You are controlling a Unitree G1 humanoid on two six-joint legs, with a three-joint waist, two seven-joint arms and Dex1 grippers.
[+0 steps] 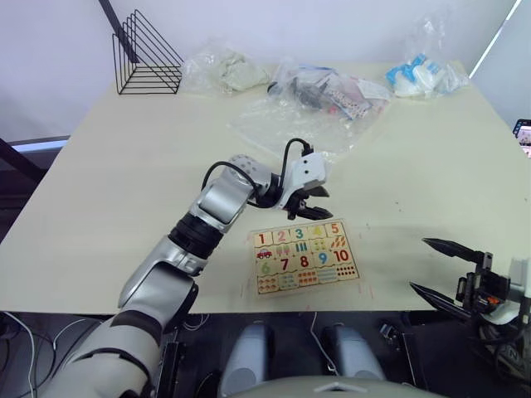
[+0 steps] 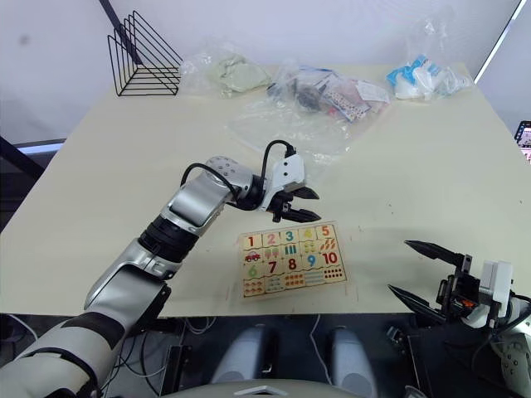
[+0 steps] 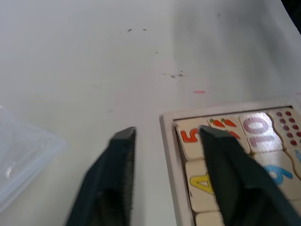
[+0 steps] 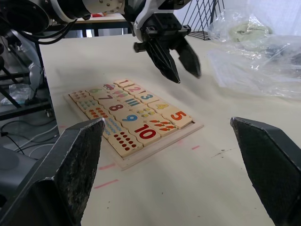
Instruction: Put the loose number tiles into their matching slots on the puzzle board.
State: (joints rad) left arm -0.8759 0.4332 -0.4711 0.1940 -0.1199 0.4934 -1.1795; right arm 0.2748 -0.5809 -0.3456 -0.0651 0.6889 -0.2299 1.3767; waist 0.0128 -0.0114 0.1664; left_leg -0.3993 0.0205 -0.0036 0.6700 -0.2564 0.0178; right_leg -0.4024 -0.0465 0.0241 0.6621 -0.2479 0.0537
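The flat rectangular light-wood puzzle board (image 1: 306,257) with its raised rim lies near the front edge of the pale tabletop (image 1: 124,191), roughly at the middle of that edge. Its top row reads 1 to 5 from the robot's left: all five small pale wooden number tiles (image 4: 149,98) sit side by side in their recesses, so no slot looks vacant and the task appears finished or nearly so.

The left gripper (image 2: 296,206) hovers just above the board's far edge, near the 3 and 4, with its two black fingers spread apart and nothing between them. In the left wrist view one finger (image 3: 235,174) hangs over the tiles 4 and 5 while the other is over bare tabletop outside the rim, which suggests a release just made or a check of seating. Whether tile 5 lies fully flat cannot be told.

The right gripper (image 1: 448,267) waits over the tabletop near the front edge at the right, fingers wide apart and empty, well away from the board, likely parked out of the way.
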